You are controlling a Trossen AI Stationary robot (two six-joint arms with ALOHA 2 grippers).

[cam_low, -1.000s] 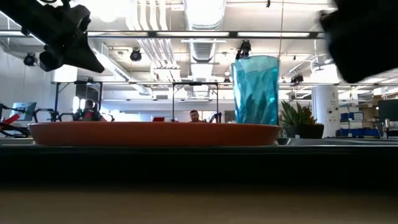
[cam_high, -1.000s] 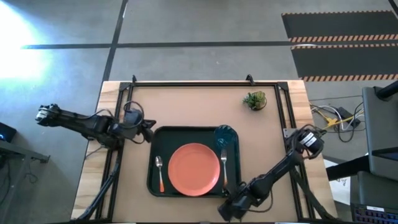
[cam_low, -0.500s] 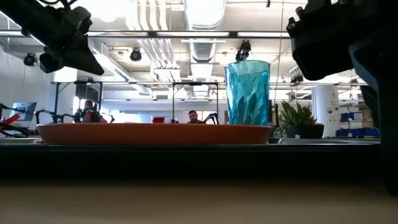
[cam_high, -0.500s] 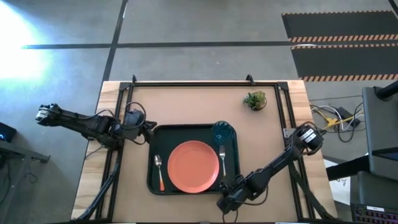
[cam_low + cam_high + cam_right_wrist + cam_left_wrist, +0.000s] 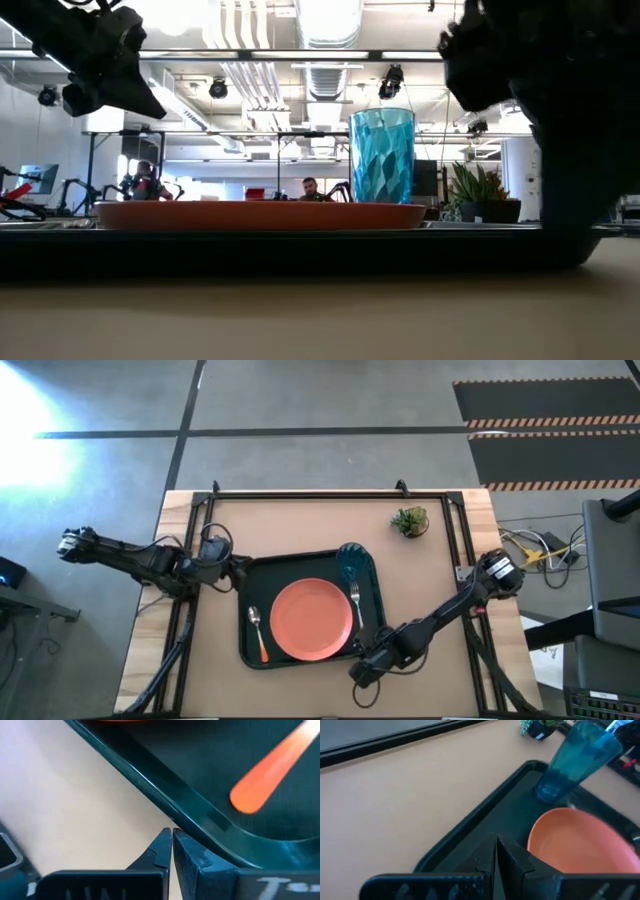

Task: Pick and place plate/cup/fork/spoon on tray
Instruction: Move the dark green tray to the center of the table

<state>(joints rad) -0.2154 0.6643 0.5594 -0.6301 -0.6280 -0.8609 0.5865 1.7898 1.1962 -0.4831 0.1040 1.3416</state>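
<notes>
Since a second ago the tray (image 5: 308, 610) has slid and turned a little on the table (image 5: 300, 525), and the right arm has swung in against its near right corner; the left arm has hardly moved.

From above, the tray lies slightly askew near the table's middle, already carrying everything: the plate (image 5: 311, 619) in its centre, the spoon (image 5: 256, 634) along its left edge, the fork (image 5: 356, 603) to the plate's right, and the cup (image 5: 351, 561) at the far right corner. The right gripper (image 5: 364, 668) sits clenched and empty at the tray's near right corner, the arm stretched low and diagonal from its base at the table's right edge. This looks like a nudge to shift the tray rather than a pick. The left gripper (image 5: 238, 569) waits, clenched, at the tray's far left corner, its arm reaching in from the left.

At table height, the plate (image 5: 260, 215) and cup (image 5: 381, 155) stand on the tray (image 5: 300, 250), a potted plant (image 5: 480, 195) behind them.

The left wrist camera shows that arm's shut gripper (image 5: 496, 851) well above the tray rim (image 5: 470, 827), with plate (image 5: 580, 840) and cup (image 5: 572, 762) beyond.

The right wrist camera shows shut fingertips (image 5: 172, 841) touching or just beside the tray rim (image 5: 165, 795), the fork's orange handle (image 5: 270, 775) lying inside.
</notes>
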